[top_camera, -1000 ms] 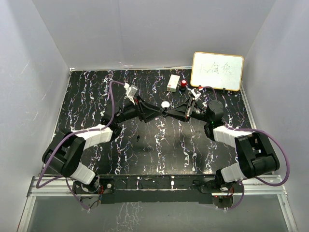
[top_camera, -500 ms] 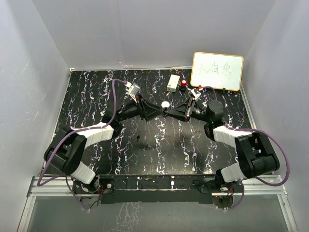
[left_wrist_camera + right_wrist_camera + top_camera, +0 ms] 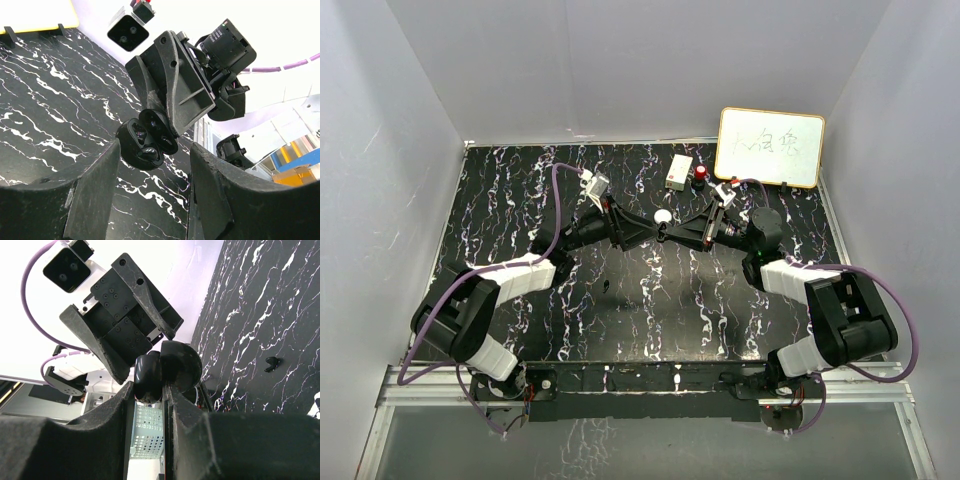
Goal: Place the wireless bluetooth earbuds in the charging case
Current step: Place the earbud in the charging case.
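One earbud (image 3: 607, 287) lay loose on the desk (image 3: 520, 200), nearer the arm bases than the charging case (image 3: 142, 142). The case itself hung open above the desk, with the right gripper (image 3: 150, 387) clamped on it. Something dark seemed seated in one half. Facing the case, just beside it, the left gripper (image 3: 155, 147) stood with its fingers apart and empty. The step in hand looked like working at the held case, not fetching that loose earbud, which would call for a fine pinch on a tiny piece.

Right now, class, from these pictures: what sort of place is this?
Probably a robotics lab booth: a left arm and right arm bolted at a black marbled table, plain white walls around it, a handwritten whiteboard at the back.
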Tool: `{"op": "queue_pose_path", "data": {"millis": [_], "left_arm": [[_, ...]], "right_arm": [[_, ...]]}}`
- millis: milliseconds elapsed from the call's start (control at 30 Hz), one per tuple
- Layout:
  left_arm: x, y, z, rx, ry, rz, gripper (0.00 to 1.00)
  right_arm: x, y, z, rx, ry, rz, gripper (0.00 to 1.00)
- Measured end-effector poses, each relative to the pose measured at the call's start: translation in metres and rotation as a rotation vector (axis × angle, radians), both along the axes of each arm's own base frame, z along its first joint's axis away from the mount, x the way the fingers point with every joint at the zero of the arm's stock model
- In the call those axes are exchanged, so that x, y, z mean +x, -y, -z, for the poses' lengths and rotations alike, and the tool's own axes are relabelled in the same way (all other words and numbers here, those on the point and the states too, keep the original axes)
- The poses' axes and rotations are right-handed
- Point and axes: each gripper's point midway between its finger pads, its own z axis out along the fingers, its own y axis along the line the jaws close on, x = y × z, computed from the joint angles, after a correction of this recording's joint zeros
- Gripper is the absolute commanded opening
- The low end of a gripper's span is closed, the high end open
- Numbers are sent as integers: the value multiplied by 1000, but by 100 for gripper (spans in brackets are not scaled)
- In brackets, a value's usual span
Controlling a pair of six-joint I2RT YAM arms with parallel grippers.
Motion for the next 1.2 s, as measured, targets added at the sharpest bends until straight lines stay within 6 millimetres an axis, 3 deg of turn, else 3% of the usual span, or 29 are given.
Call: {"op": "queue_pose_path", "data": {"millis": [867,1200], "left_arm": [[-17,5,-10,-7,6,31,56],[-19,4,0,11,-19,28,56]], "right_arm": [[4,-1,6,1,-16,4,0],[4,-1,3,8,-7,4,0]]}}
